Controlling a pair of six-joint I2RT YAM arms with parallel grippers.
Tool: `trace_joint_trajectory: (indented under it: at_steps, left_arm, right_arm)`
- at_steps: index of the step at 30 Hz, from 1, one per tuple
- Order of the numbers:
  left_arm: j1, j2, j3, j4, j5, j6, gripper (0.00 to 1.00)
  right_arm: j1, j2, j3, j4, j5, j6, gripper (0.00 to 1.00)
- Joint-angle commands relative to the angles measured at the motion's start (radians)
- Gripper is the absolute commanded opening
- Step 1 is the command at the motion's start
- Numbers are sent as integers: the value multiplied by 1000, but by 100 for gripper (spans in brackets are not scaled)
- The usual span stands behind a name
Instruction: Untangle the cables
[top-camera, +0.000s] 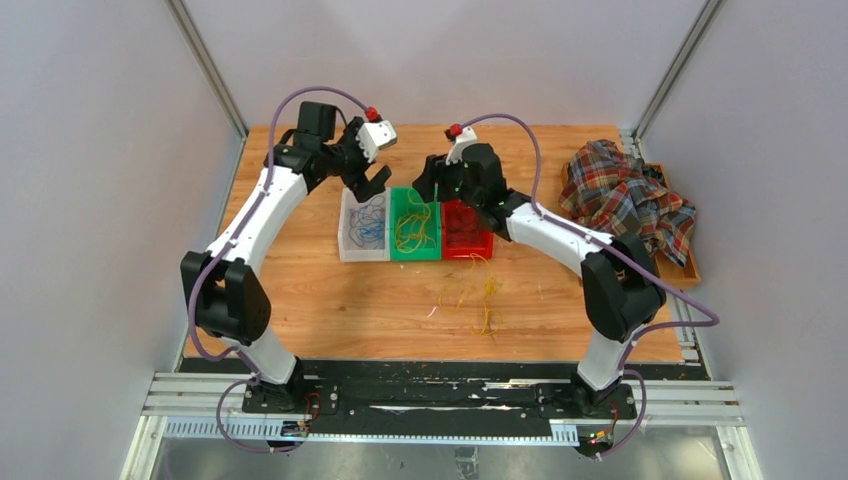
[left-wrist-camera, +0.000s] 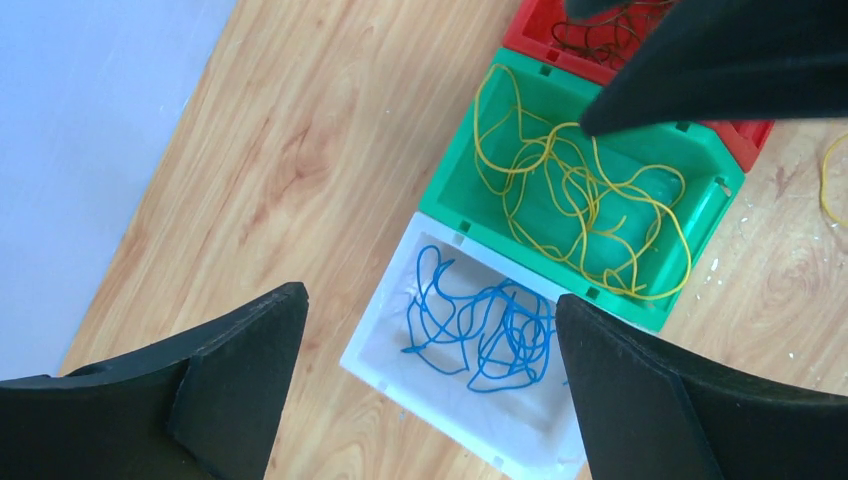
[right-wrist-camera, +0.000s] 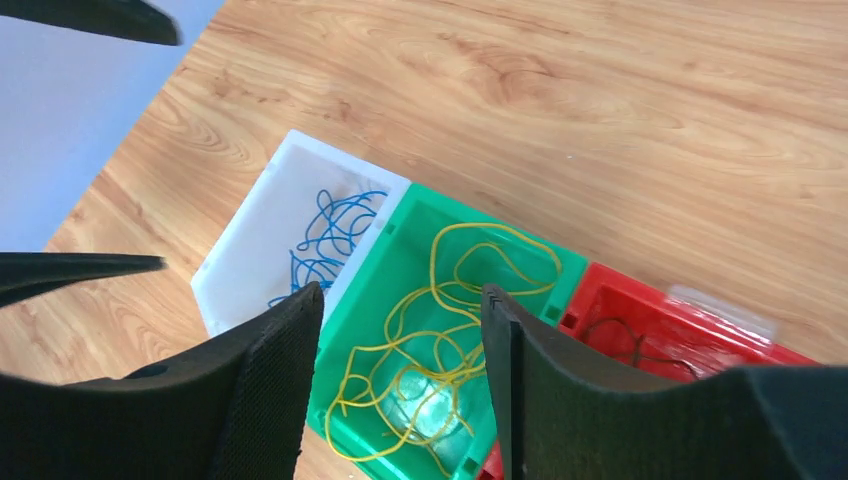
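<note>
The left jaws stand wide and hold nothing, and they hang over the white plastic bin (left-wrist-camera: 385, 330). A heap of thin blue cables (left-wrist-camera: 480, 325) lies below the gap between them. The right jaws are moderately parted and also hold nothing. They hang above the green plastic bin (right-wrist-camera: 560, 275) just beside the left pair, with loops of thin yellow cable (right-wrist-camera: 440, 330) straight under their gap. Beyond the right jaws' outer side, the red plastic bin (right-wrist-camera: 640, 310) holds a few dark brown-black cables (right-wrist-camera: 625, 340). A small scatter of loose yellow cable strands (top-camera: 487, 300) lies on the bare wooden worktop (top-camera: 330, 310), on the arm-base side of both pairs and well apart from them. A crumpled plaid cloth (top-camera: 625, 195) sits far out to the right, clear of the work.

Sorting looks mostly done, so the loose strands are probably next.

- **Collision:** The two pairs of jaws sit very close together over neighbouring bins, so a careless swing toward the loose strands could knock them together.
- **Snagging:** Some yellow loops appear to ride up on the green bin's rim, and a passing finger could catch one and drag cable, or the light bin itself, off its place.
- **Poor grip:** The strands are far thinner than a finger, so a closing pair may slip off one. It may also pinch several at once and pull a knot tighter.
</note>
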Motion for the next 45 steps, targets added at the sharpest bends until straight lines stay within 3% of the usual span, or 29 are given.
trace_joint_trajectory:
  at_steps: [1,5,10,16,23,29,35,39,45]
  left_arm:
    - [19,-87,-8,-112,19,26,98]
    - [20,-132,-27,-189,-7,6,98]
    - [21,-199,-97,-162,-42,-93,98]
    - [20,-253,-147,-194,-26,-79,98]
    - [20,-286,-158,-270,-25,-37,98]
    - [22,-311,-169,-270,-24,-35,98]
    - [20,-323,-171,-270,-45,-33,98]
    - [21,-341,-180,-270,-49,-18,98]
    - [21,-353,-184,-269,-48,2,98]
  right_arm:
    - [-29,-65,1,-99,29,-114,63]
    - [-16,-205,-113,-198,121,-130,69]
    - [58,-420,-291,-402,282,-133,71]
    - [81,-632,-499,-555,260,-39,68]
    - [76,-569,-559,-536,227,-2,63]
    - [49,-371,-483,-493,148,-14,49]
    - [23,-287,-411,-518,119,-32,24]
    - [23,-373,-415,-505,78,-46,2]
    - [26,-579,-376,-513,-29,-74,1]
